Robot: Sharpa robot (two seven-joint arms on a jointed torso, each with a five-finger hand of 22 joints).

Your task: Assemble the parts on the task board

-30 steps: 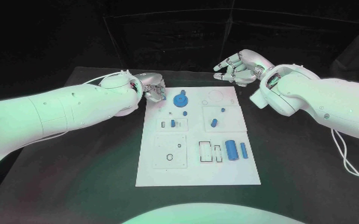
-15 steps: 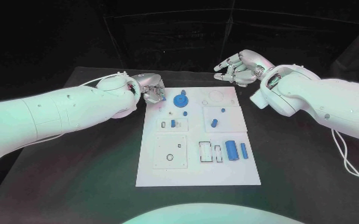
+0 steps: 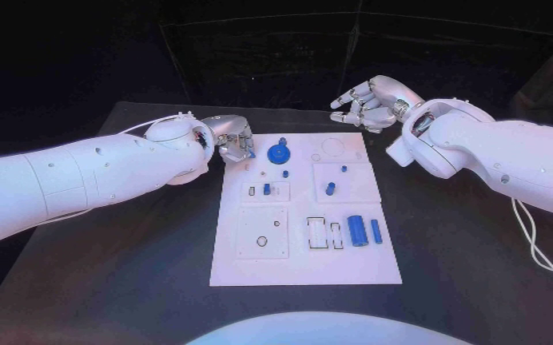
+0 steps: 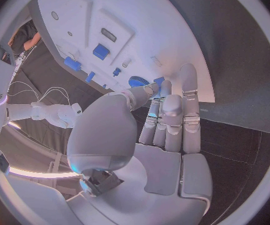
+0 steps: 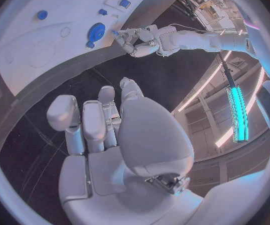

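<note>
The white task board lies in the middle of the black table. My left hand hovers at its far left corner and pinches a small blue part at its fingertips; the part sits close to a round blue toothed part standing on the board. From the right wrist I see that left hand beside the round part. My right hand hangs above the table beyond the board's far right corner, fingers loosely apart, holding nothing.
More blue parts rest on the board: a small block, a short peg, and a thick cylinder beside a thin bar. Bare black table surrounds the board.
My left hand has shifted slightly at the board's far left corner with the small part in its fingertips. The right hand has stayed where it was.
</note>
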